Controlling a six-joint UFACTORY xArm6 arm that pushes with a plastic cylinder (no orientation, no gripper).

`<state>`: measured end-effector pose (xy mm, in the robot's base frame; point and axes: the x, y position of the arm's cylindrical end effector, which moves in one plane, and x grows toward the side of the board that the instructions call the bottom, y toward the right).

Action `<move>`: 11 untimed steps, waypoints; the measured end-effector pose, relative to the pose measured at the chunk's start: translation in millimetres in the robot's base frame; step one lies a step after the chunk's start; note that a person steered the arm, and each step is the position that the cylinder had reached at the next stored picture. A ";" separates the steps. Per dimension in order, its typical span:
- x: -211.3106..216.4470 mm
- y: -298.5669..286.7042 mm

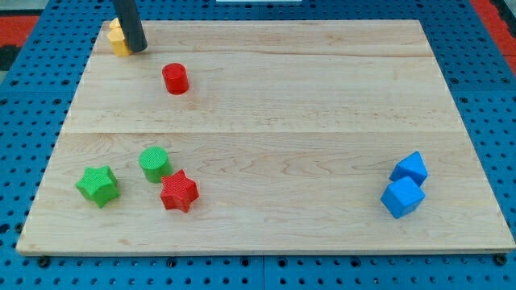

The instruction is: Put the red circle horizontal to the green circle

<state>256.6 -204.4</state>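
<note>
The red circle stands on the wooden board at the upper left. The green circle stands well below it, at the lower left, touching the red star. My tip is at the board's top left corner, up and to the left of the red circle and apart from it, right beside the yellow block.
A green star lies left of the green circle. A blue cube and a blue triangle sit together at the lower right. The board lies on a blue perforated table.
</note>
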 end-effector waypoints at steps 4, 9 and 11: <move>157.6 138.7; 203.4 129.5; 193.6 166.7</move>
